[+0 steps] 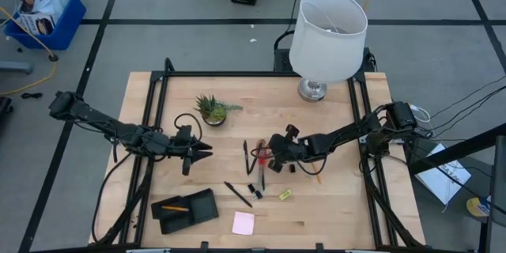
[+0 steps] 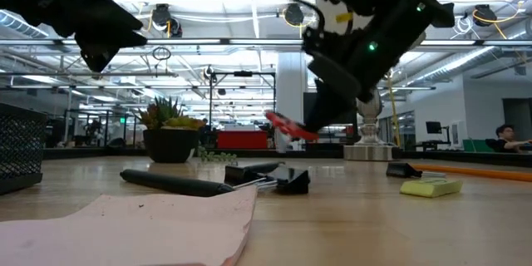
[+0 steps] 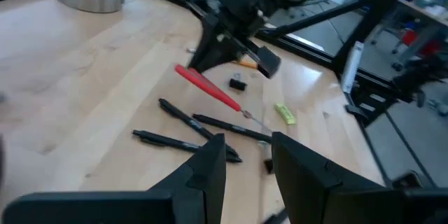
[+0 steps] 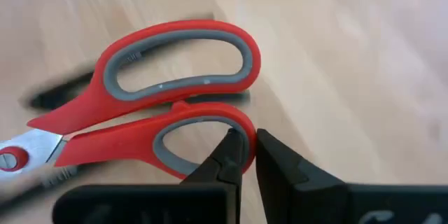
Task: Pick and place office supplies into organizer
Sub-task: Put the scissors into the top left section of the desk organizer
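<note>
Red-handled scissors are in my right gripper, which is shut on one handle loop at mid-table. Black pens, small black clips, a yellow-green block and an orange pencil lie flat around it. A pink sticky-note pad lies near the front edge. The black organizer sits at the front left with an orange pencil in it. My left gripper hovers open left of the pens, holding nothing. My right gripper pinches the rim of one handle loop at its outer end, one finger inside the loop and the other outside. The fingers slant down from the table's right side. The handles are raised off the wood; the blades slant down toward the pens.
A small potted plant stands behind the left gripper. A white-shaded lamp stands at the far right. Black frame rails run along both sides of the wooden table. Bare wood lies between the organizer and the pens.
</note>
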You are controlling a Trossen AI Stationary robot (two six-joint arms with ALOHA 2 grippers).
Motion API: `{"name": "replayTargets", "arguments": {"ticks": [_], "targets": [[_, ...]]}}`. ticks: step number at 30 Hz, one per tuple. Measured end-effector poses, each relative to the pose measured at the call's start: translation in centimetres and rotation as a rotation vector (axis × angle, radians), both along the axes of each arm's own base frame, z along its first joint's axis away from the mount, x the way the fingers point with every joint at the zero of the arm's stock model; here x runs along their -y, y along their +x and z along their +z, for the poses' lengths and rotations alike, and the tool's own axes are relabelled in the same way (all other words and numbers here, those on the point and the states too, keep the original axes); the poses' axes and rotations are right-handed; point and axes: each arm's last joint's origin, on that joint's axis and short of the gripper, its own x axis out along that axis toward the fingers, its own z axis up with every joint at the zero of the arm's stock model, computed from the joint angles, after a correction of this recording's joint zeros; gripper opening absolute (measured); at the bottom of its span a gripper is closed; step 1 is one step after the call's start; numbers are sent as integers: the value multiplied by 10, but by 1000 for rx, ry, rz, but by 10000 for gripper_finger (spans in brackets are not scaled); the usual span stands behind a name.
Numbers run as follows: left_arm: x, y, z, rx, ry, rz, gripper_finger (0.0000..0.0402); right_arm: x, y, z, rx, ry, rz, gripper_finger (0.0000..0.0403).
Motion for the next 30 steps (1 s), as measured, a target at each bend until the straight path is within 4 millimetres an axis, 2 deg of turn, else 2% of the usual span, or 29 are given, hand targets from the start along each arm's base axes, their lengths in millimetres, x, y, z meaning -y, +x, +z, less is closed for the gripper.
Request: {"name": "replayTargets", "arguments": {"ticks": [5,10,18,22,25,30], "targets": [[1,-1,3,20,-1,-42,120,-9,3,12,74,-162,27,17],[-1,-8,11,71,30,-88,120,-27,12,33,229,-365,87,17],[-8,-27,21,125,84,-127,120,-58,17,69,425,-655,286,17],[-13,-37,23,135,85,-107,120,-67,16,80,513,-713,347,17],[-15,-43,24,143,85,-118,120,-68,17,84,562,-744,336,17],[-15,-49,29,192,117,-213,120,-66,28,77,657,-777,410,17]]}}
